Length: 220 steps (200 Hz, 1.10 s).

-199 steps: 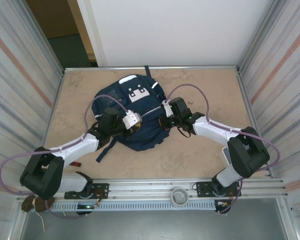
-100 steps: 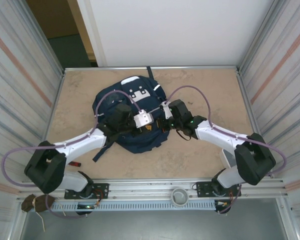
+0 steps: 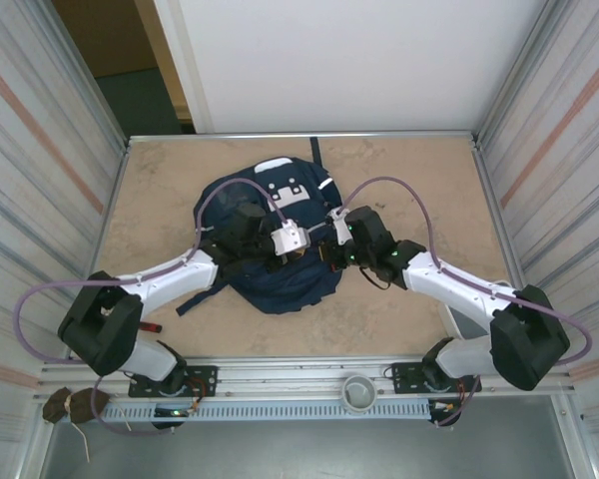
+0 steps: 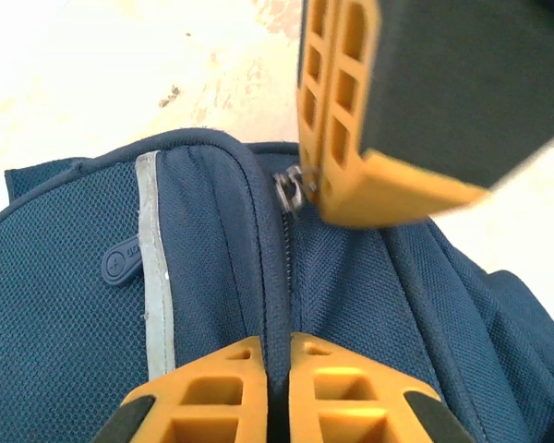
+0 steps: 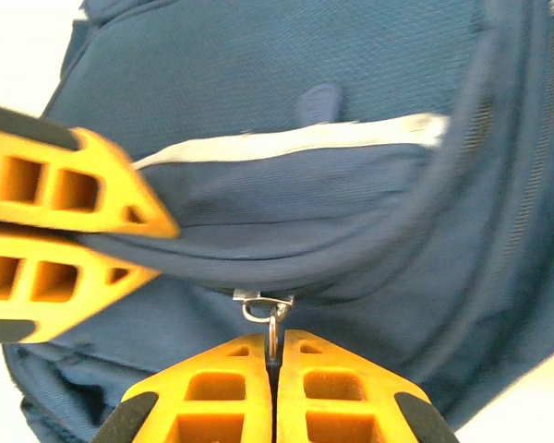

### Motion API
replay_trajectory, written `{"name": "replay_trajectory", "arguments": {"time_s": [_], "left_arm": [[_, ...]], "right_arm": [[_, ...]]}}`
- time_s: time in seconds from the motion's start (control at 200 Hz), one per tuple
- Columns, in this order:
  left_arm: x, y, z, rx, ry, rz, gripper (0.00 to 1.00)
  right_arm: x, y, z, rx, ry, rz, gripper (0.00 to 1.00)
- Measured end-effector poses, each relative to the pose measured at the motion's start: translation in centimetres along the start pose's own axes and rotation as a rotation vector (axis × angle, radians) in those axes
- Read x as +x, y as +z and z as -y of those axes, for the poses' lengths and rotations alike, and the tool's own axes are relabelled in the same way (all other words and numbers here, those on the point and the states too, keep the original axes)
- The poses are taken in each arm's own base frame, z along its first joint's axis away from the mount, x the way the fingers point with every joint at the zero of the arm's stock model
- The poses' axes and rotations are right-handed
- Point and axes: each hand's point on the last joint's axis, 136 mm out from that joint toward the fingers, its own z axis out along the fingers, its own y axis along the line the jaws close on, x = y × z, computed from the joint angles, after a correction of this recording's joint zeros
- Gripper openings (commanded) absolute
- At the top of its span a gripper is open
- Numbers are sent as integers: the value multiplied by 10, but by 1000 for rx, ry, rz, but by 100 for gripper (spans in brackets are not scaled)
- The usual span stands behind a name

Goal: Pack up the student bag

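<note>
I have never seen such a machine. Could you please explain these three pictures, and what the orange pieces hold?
A robot's left arm and right arm are bolted at the near edge of a table. One picture looks down from above; two come from a camera on each wrist. The orange pieces are gripper fingers. A navy student bag lies on the table. The left gripper pinches the bag's fabric beside the zipper; the right gripper is shut on the metal zipper pull.

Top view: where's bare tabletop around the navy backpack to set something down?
Bare beige tabletop lies far right, between the large navy-blue fabric backpack and the right wall, along the left wall, and near centre before the front rail. Crowded: the left gripper and right gripper grip the backpack's middle.
</note>
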Motion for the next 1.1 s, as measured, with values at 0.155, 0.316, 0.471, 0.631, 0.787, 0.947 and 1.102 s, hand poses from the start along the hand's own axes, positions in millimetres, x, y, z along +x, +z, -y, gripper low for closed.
{"name": "replay_trajectory", "arguments": {"time_s": [0.155, 0.316, 0.471, 0.631, 0.787, 0.947, 1.102], "left_arm": [[-6, -13, 10, 70, 14, 76, 0], [-11, -16, 22, 133, 49, 114, 0], [-16, -17, 24, 163, 73, 137, 0], [-21, -12, 20, 178, 99, 144, 0], [-19, -4, 20, 197, 102, 132, 0], [-19, -3, 22, 215, 104, 138, 0], [-18, -3, 27, 242, 94, 145, 1]], "right_arm": [[-8, -9, 25, 21, 59, 13, 0], [-2, -12, 36, 27, 94, -16, 0], [-5, -15, 39, -13, 131, -34, 0], [-12, -9, 49, -48, 185, -66, 6], [-8, -1, 58, -62, 227, -106, 17], [-5, -6, 73, -24, 266, -109, 39], [-4, -28, 115, 136, 344, -50, 54]]}}
